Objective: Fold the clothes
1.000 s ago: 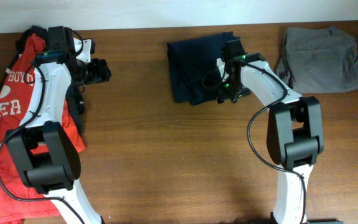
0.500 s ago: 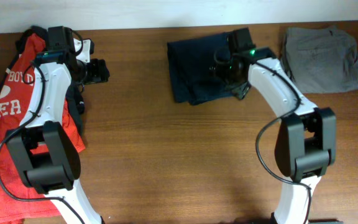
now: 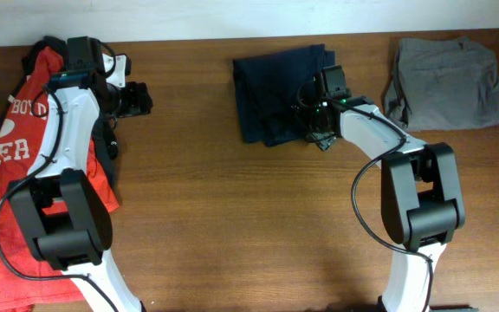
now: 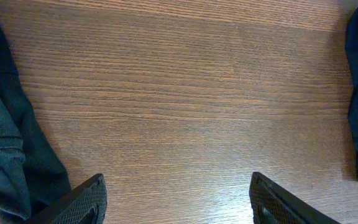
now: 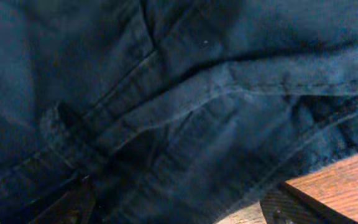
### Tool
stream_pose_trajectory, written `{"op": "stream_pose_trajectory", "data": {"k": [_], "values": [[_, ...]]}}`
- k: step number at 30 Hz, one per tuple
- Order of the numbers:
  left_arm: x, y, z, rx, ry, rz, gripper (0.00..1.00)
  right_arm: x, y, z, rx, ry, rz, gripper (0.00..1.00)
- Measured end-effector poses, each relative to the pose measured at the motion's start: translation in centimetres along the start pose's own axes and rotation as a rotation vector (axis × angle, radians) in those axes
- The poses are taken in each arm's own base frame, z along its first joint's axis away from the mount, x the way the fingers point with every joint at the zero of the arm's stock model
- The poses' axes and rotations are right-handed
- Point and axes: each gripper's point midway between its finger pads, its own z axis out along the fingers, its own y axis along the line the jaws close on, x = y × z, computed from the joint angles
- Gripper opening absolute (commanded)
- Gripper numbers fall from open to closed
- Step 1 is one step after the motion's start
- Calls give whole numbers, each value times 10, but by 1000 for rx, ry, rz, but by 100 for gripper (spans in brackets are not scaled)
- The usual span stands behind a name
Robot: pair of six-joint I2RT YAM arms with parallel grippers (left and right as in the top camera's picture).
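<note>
Navy garment (image 3: 275, 95) sits as a folded packet on the table (image 3: 232, 217), and everything else is placed from it. The right gripper (image 3: 313, 126) hovers over its right-hand edge, near the corner closest to the robot. In the right wrist view the fingers are spread wide at the bottom corners, with nothing pinched between them. That view is almost all navy cloth, with a seam (image 5: 185, 93) running on a slant and a sliver of bare wood showing at the lower right. So the cloth lies directly under this gripper (image 5: 176, 208) and stretches away to its left.

The packet looks close to square, so I judge there is no strong long axis. The right arm is by far the nearer one.

The left gripper (image 3: 137, 100) is well to the left of the navy garment, over bare wood. Its jaws gape and hold nothing, as the left wrist view (image 4: 179, 199) confirms.

Further left lies the red shirt (image 3: 24, 173), spread flat over a dark cloth (image 3: 106, 143). Its white lettering (image 3: 26, 108) reads "BOYD". A second line below shows only "EA", since the arm hides the rest.

To the right of the navy garment rests a folded grey garment (image 3: 449, 82), apart from it.
</note>
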Motion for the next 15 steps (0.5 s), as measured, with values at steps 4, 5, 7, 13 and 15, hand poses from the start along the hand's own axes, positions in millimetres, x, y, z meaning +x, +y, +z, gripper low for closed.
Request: {"op": "stream_pose_trajectory", "data": {"k": [4, 5, 7, 13, 15], "values": [[0, 0, 0, 0, 1, 0, 73, -3, 10, 6, -46, -26, -3, 66], [0, 0, 0, 0, 1, 0, 73, -5, 14, 9, -64, -37, -12, 59], [0, 0, 0, 0, 1, 0, 73, -7, 17, 12, -75, -49, -11, 43], [0, 0, 0, 0, 0, 0, 73, -13, 16, 25, -87, -79, -73, 4], [0, 0, 0, 0, 1, 0, 73, -14, 18, 26, -94, -86, -127, 4]]}}
